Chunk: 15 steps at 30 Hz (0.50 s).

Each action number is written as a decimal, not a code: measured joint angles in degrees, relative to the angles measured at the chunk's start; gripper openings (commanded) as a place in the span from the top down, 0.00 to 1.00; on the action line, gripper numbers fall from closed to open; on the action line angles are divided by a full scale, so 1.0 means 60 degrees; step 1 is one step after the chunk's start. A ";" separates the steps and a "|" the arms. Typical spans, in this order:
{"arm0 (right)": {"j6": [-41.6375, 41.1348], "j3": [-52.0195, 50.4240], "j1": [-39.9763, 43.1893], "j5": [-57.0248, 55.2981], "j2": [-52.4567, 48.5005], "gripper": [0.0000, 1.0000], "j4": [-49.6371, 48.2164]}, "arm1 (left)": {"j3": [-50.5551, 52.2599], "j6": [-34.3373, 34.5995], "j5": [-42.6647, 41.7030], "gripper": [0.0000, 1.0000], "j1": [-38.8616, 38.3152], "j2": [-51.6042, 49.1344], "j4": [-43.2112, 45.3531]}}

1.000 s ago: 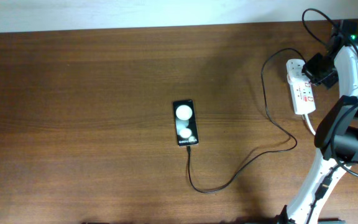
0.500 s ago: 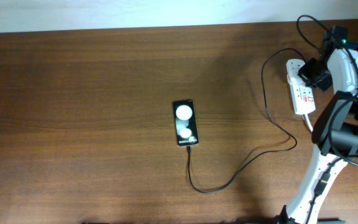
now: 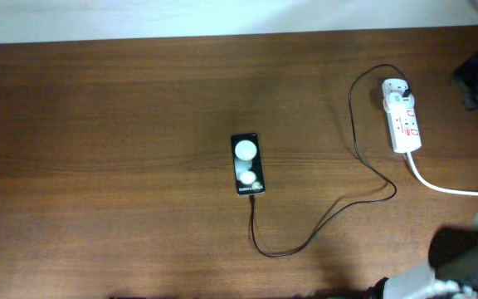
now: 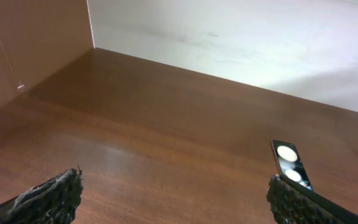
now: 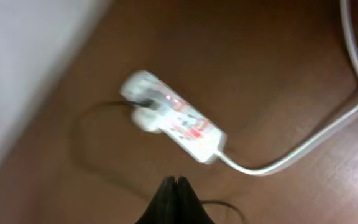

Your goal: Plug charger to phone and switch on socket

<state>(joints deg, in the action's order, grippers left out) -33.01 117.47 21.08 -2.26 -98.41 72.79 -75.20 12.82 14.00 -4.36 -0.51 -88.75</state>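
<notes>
Overhead: phone [image 3: 247, 164] mid-frame, bare wood around it; socket [image 3: 401, 126] upper right, charger [image 3: 353, 124] links both. Left gripper [image 4: 174, 185] wide apart, empty. Right gripper [image 5: 178, 185] pinched together, empty, clear of socket.

Overhead looked straight down, the phone [image 3: 247, 164] central. Left wrist shared that phone, low and distant; right wrist looked closely down on the socket [image 5: 174, 118], well right of it.
</notes>
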 measured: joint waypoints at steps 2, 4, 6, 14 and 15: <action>-0.0025 -0.0018 -0.0022 0.1166 0.2084 0.96 -0.1053 | 0.0000 -0.0004 0.0000 0.01 0.0000 0.0000 0.0004; -0.0040 0.0036 -0.0022 0.2069 0.4149 0.96 -0.2809 | 0.0000 -0.0004 0.0000 0.01 0.0000 0.0000 0.0007; -0.0044 0.0142 -0.0022 0.2368 0.5490 0.95 -0.4218 | 0.0000 0.0000 0.0000 0.01 0.0000 0.0000 0.0007; 0.0499 -0.1144 -0.3493 0.1526 0.7078 0.92 -0.4116 | 0.0000 0.0000 0.0000 0.01 0.0000 0.0000 -0.0710; 0.0528 -0.1767 -0.3683 0.1300 0.7723 0.92 -0.4506 | 0.0007 0.0000 0.0004 0.01 0.0000 0.0000 -0.0433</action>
<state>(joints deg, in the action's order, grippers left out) -29.85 106.87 -1.02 5.54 -52.07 45.76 -75.16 12.82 14.02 -4.36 -0.51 -91.35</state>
